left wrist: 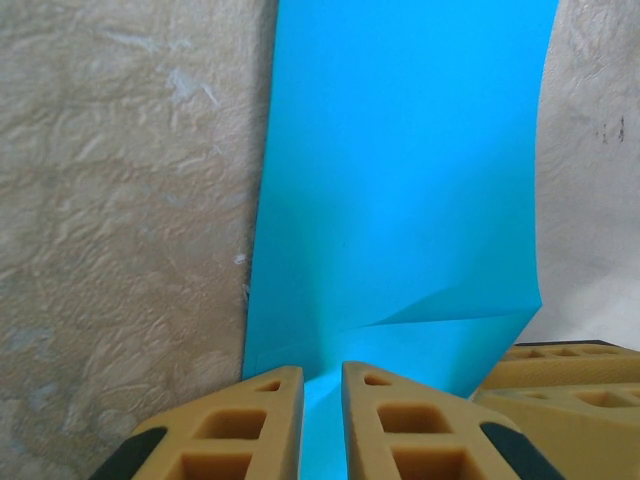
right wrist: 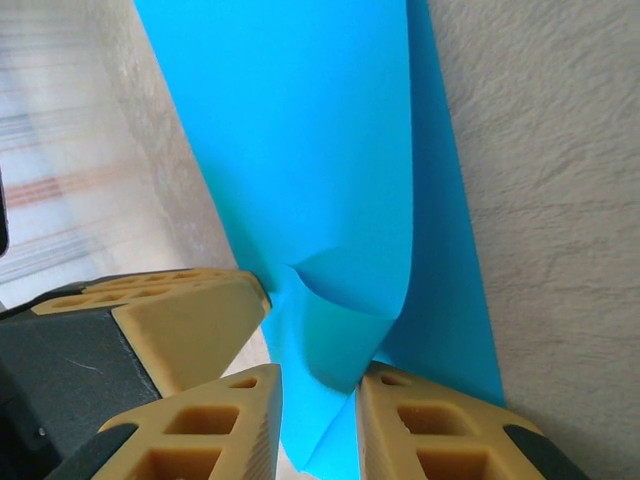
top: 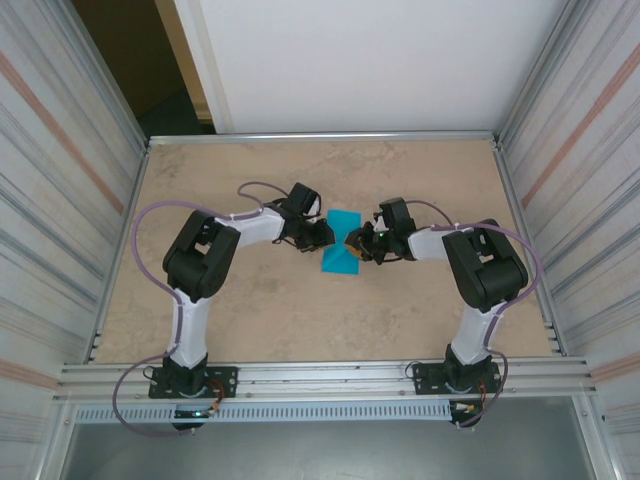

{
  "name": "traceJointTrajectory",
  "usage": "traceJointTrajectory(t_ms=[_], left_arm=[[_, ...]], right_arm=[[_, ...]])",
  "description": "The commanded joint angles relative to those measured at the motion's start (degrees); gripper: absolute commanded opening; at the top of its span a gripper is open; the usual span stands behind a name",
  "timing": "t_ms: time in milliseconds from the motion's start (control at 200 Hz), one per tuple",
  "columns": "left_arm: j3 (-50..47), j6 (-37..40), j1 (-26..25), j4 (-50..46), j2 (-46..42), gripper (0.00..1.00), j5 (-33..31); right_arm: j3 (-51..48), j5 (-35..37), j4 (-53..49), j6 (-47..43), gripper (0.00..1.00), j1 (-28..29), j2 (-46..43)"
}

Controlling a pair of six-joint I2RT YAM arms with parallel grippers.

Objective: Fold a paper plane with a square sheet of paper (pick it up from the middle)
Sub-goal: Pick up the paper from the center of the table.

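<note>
On the mottled beige counter (top: 300, 320), the white-and-black left arm (top: 205, 260) and right arm (top: 485, 265) reach inward and meet at its middle. Between them lies the thin, plain teal-blue square sheet of paper (top: 338, 260). It shows as a narrow tilted strip, with a second layer peeking out along one long edge in the right wrist view, so it seems to be doubled over already.

The left pincer (left wrist: 322, 372) has its tan jaws nearly together, leaving only a slit. The sheet runs into that slit, and I judge it pinched there. The right pincer (right wrist: 320, 372) stands a little wider, with a curled lip of the sheet bulging up between its jaws and brushing at least one of them. Whether it has a real bite I cannot tell. A shallow diagonal pucker (left wrist: 450, 312) spreads from the spot where the two pincers crowd each other.

The step looks like securing both holds at the middle before the next fold. To do it well:
- Let the left hold act as the anchor.
- Grip the right lip through both layers, not one.
- Lift gently and together, since pulling apart would tear or crumple such thin paper.
- Keep the long edges aligned.
- Flatten that stray pucker before it sets as a false crease.
</note>
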Motion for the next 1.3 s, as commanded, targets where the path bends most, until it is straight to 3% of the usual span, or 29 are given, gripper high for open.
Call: traceJointTrajectory(t_ms=[0,797,917,1102,1293], left_arm=[[-0.73,-0.56,0.43,-1.24,1.1,0.19,-0.45],[-0.31,-0.93,0.77,-1.23,-1.05,0.2,0.24],[0.19,-2.69,2.0,1.78,-1.86,0.21,4.73],[-0.03,-3.02,4.39,2.25,-6.24,0.27,5.76],[-6.99,-5.32,7.51,7.12,-12.08,0.36,7.16]], right_arm=[[-1.17,-0.93,1.9,1.04,0.25,0.52,0.42],[-1.67,-1.44,5.5,2.89,0.16,3.25,2.5],[-1.38,-1.6,5.48,2.53,0.13,3.11,2.67],[-1.36,-1.18,4.64,1.62,0.11,2.23,1.75],[-0.59,-1.02,3.71,-0.26,0.09,1.34,0.24]])
